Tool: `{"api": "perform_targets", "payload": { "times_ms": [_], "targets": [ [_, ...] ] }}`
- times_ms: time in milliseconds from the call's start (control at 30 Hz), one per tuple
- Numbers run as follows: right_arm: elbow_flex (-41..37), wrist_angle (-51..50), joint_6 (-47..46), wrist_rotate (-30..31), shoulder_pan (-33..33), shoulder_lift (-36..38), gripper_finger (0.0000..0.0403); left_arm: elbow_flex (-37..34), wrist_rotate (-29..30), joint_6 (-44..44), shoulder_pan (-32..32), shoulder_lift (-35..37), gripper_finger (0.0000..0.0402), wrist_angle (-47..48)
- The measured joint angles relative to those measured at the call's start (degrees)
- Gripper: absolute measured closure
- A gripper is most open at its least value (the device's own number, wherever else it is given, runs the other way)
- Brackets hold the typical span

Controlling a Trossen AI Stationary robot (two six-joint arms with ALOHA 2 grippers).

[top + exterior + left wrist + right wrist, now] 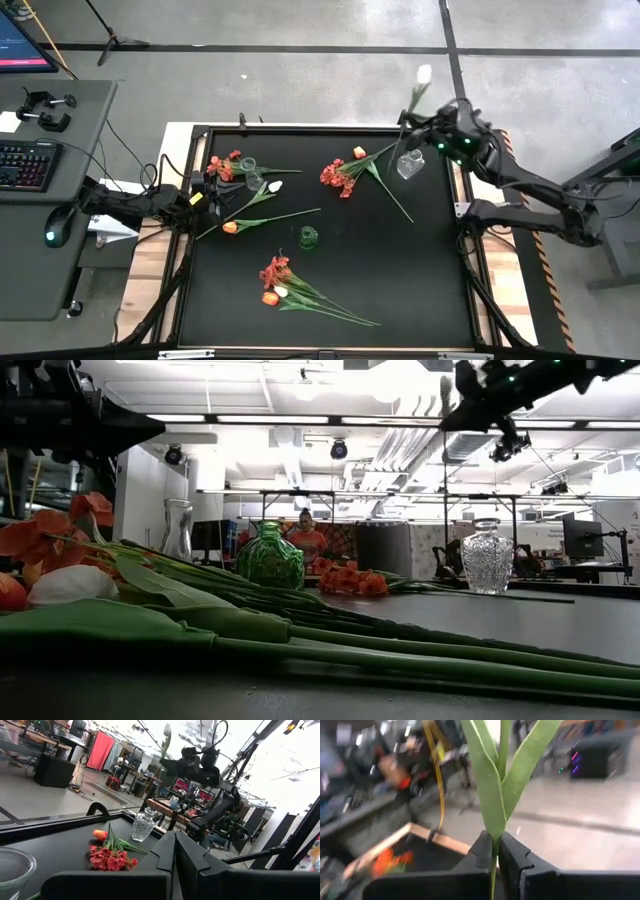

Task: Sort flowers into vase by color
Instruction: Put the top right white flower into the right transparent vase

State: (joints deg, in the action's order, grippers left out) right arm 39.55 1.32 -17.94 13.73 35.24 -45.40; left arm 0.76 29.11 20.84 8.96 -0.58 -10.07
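In the high view, the right tool (418, 122) is seen at the far right edge of the black table (400, 270), pinched on the stem of a white tulip (423, 74) whose bloom is carried out beyond the table's far edge. A clear cut-glass vase (409, 164) stands just beside this tool, on its near side, and nothing is seen in it. Near that vase, further toward the table's middle, a bunch of red-orange blossoms (335, 176) and an orange tulip (359, 152) is laid flat. The left tool (203, 196) is held at the left edge, pressed together on nothing. Just beside it, a clear glass vase (251, 170) is set among loose flowers (240, 205). A small green vase (308, 237) stands near the middle, and another bunch (285, 285) is laid toward the near edge.

In the low view, green stems (400, 650) are stretched across the foreground. The green vase (270, 558) and the cut-glass vase (487, 558) are seen upright, with no flower in either. A person (305, 535) is seen in the room behind.

In the left wrist view, the left tool's fingers (192, 857) are shown closed together; ahead of them lie the red-orange blossoms (111, 859) and the empty cut-glass vase (142, 826).

In the right wrist view, the right tool (494, 852) is shown clamped on the green stem, with the leaves (495, 775) rising above it.
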Motion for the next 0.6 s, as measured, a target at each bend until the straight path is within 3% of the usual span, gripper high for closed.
{"api": "perform_targets", "payload": {
  "times_ms": [333, 600],
  "targets": [
    [-1.8, 0.2, 9.5, 10.2, 2.4, 9.9, 0.0403, 0.0, 0.0, 0.0, 0.0, 0.0, 0.0401, 0.0],
    [-2.3, -6.3, 10.5, 12.3, 2.8, 9.5, 0.0403, 0.0, 0.0, 0.0, 0.0, 0.0, 0.0401, 0.0]
  ]
}}
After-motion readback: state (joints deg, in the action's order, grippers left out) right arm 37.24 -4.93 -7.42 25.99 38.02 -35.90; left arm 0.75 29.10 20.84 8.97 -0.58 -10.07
